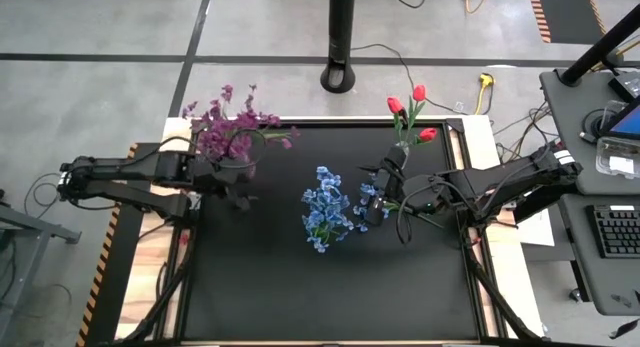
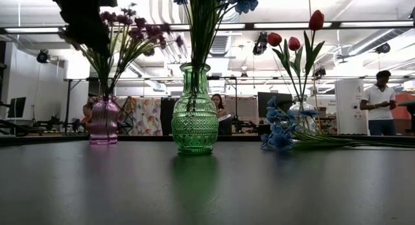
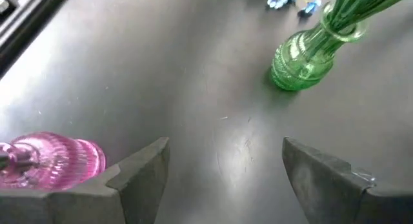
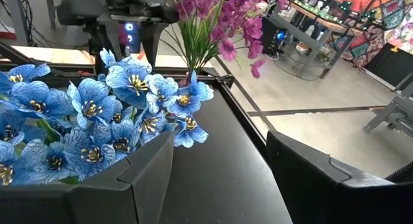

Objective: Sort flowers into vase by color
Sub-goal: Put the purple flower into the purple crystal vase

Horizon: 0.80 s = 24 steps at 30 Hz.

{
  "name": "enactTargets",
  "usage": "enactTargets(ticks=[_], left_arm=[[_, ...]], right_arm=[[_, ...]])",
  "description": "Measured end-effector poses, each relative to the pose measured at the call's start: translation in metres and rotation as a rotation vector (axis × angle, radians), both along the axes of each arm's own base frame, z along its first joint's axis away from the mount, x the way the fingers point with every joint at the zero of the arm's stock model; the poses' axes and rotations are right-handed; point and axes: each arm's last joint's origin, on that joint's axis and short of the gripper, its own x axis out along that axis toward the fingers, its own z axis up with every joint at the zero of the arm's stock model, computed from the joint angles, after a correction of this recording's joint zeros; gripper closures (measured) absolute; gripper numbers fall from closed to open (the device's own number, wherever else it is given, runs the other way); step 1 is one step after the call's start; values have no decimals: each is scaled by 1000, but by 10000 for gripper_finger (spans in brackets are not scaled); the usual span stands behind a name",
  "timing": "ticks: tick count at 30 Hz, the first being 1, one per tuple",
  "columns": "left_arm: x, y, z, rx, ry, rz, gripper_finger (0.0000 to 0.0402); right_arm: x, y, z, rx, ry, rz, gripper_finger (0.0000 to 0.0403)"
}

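On the black tabletop [image 1: 330, 297] most of the sorting looked done. The purple flowers [image 1: 232, 127] stood in a pink vase [image 2: 104, 122] near the far left corner, the red tulips [image 1: 412, 109] stood in a clear vase [image 2: 302, 116] near the far right corner, and a bunch of blue flowers [image 1: 326, 215] stood in a green vase [image 2: 194, 110] around the middle.

One loose blue stem [image 2: 305, 139] lay flat on the tabletop to the right of the green vase. Its blossoms pointed toward that vase and its long green stalk ran away toward the right edge.

The right gripper [image 1: 375, 199] hovered just to the right of the blue bunch, fingers [image 4: 139, 179] apart and holding nothing. By the high view it was the nearer arm to the loose stem. The likely job was to reach down, pinch across the stalk and lift it into the green vase.

The left gripper [image 1: 232, 183] hung beside the pink vase near the left edge, fingers [image 3: 145, 169] spread and empty, waiting.

In the high view the right arm and its cables covered most of the lying stem, so where its stalk ended could not be made out. The low view cut off the tops of the blue bunch.
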Motion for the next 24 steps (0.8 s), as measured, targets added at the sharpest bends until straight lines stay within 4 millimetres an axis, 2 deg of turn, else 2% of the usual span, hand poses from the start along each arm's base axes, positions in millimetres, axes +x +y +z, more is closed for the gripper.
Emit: enactTargets(ticks=[12,24], left_arm=[[-20,0,31,55,-172,-38,120],[-32,0,50,106,-352,-75,120]], right_arm=[[0,0,0,3,-1,-1,161],[0,0,0,2,-1,-1,161]])
